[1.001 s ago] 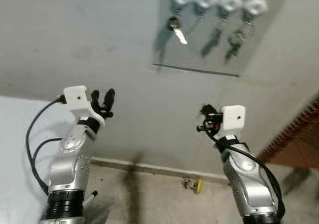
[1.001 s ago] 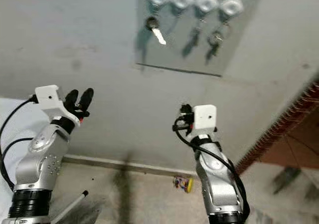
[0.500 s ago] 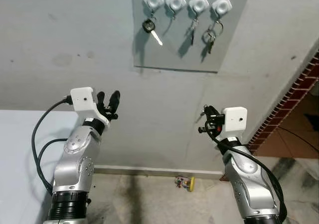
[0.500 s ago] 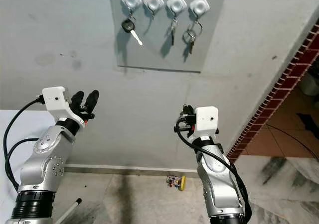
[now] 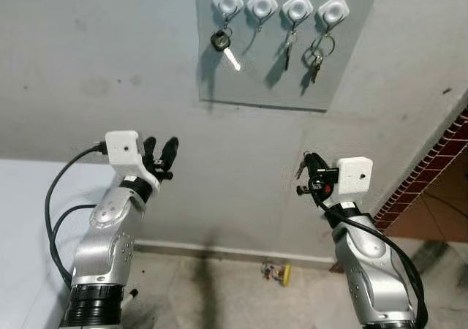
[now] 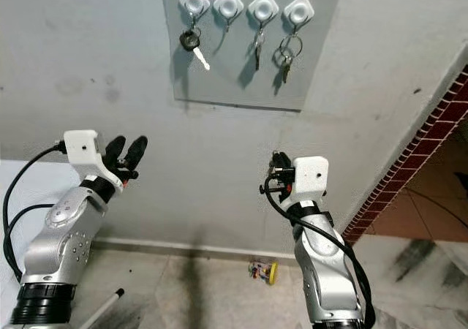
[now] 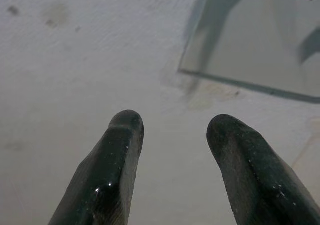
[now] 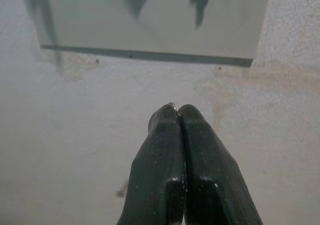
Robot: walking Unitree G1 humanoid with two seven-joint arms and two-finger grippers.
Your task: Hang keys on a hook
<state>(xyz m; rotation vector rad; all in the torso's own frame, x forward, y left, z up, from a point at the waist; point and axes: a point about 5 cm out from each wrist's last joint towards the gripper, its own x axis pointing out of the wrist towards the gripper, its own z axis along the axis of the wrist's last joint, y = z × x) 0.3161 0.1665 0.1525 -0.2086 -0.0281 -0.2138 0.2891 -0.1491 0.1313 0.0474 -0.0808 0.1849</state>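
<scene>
- Keys: three sets hang on the wall panel [image 5: 292,58] — black-headed key [image 5: 219,41] on the first hook [image 5: 228,1], a small key [image 5: 288,45] on the third, a ringed bunch [image 5: 317,51] on the fourth; second hook [image 5: 262,5] looks bare.
- Right tool [image 5: 307,174]: pressed closed below the panel; a tiny glint shows at the tips from the key it grips.
- Left tool [image 5: 161,157]: spread wide, holding nothing.
- Likely step: raise the right arm to the bare hook, approach from above, lower the ring over the prong.
- No containers; a small colourful object [image 5: 276,272] lies on the floor.

You can't make out the small yellow object [image 5: 278,272] on the floor by the wall; it is too small to identify. The grey hook panel [image 5: 351,66] is cut off at the picture's top edge, and the white rod [image 6: 102,311] beside the left arm runs off the bottom.
</scene>
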